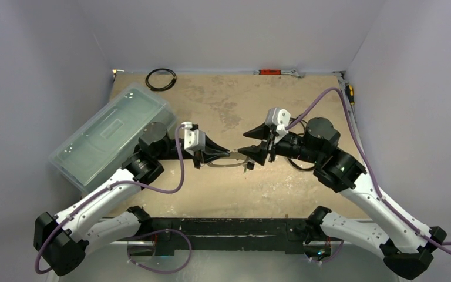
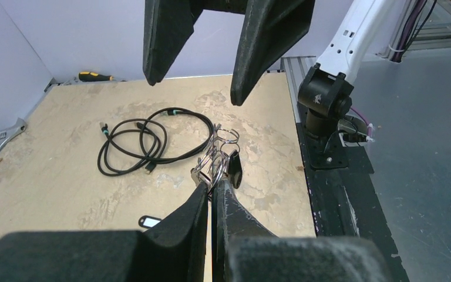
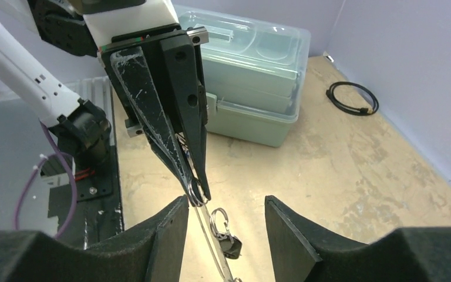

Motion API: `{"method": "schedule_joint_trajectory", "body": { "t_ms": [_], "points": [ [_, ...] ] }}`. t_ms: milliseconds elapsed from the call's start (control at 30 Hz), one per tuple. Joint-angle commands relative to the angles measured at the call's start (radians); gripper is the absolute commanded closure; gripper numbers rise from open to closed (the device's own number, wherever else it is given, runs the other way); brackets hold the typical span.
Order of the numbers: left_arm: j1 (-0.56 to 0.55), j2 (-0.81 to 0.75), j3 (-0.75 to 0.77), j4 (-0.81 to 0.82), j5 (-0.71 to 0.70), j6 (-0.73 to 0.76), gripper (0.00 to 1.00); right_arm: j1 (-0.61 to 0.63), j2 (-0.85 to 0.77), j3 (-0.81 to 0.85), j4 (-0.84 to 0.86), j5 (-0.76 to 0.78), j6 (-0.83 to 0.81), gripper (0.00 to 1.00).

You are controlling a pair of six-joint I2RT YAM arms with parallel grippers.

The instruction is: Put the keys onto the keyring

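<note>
A tan, scuffed wooden desk (image 1: 305,111) fills the floor of the white-walled booth. On its left side a large clear plastic lidded box (image 1: 108,138) sits at an angle.

The two arms reach in and meet nose to nose over the middle of the desk. The left gripper (image 1: 228,154) is clamped tight, its black fingers pinched together on the keyring. The right gripper (image 1: 242,144) faces it with its jaws spread wide and grips nothing. Its fingers stand on either side of the ring without touching it.

A loose black cable (image 2: 147,141) lies in untidy loops on the desk to the right, under the right arm. A black coiled cable ring (image 1: 161,79) rests by the far wall, left of centre.

The large thin silvery metal keyring (image 1: 224,167) hangs above the desk between the two grippers, held at its left end by the left gripper. A small bunch of metal split rings dangles from it, one bearing a black oblong plastic tag (image 2: 235,168).

A small white oblong tag (image 2: 149,221) lies flat on the desk close under the left gripper. I cannot tell whether a key is attached.
</note>
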Motion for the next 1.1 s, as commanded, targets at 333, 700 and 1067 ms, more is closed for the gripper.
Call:
{"method": "schedule_joint_trajectory", "body": {
  "t_ms": [333, 700, 1067],
  "points": [
    [-0.004, -0.009, 0.017, 0.006, 0.001, 0.004, 1.0, 0.014, 0.095, 0.109, -0.145, -0.164, -0.247, 0.49],
    [-0.004, -0.017, -0.007, 0.101, 0.0, -0.094, 1.0, 0.029, 0.137, 0.131, -0.153, -0.204, -0.262, 0.62],
    [-0.004, -0.011, -0.021, 0.171, 0.021, -0.161, 1.0, 0.036, 0.146, 0.12, -0.116, -0.186, -0.254, 0.79]
  ]
}}
